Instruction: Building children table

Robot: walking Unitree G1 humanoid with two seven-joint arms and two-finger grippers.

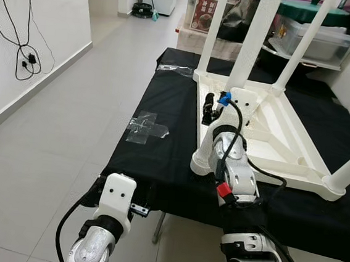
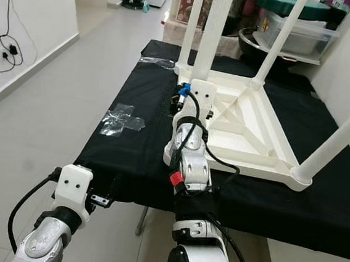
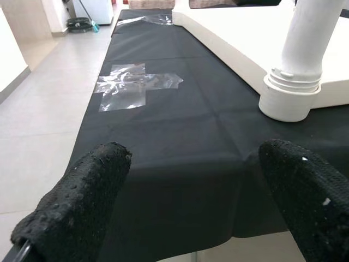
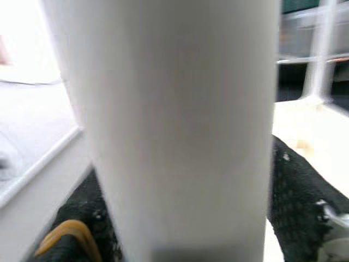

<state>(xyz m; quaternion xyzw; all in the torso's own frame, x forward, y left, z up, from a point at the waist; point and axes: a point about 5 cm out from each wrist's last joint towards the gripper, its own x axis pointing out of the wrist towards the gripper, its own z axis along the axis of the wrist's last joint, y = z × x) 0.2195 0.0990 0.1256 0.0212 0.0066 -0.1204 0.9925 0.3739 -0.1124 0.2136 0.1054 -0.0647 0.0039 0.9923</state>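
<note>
Left pincer (image 3: pixel 185 207) open, idle at near desk (image 1: pixel 154 154) edge. Right pincer (image 4: pixel 185 218) grips near leg (image 1: pixel 248 48); likely twisting it home next.

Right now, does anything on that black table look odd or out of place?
Only by design: the white children's table lies upside down on the black cloth, legs up, for assembly. The right gripper closes its jaws around one leg. A cross of clear tape is stuck on the cloth. Nothing looks spilled or broken.
</note>
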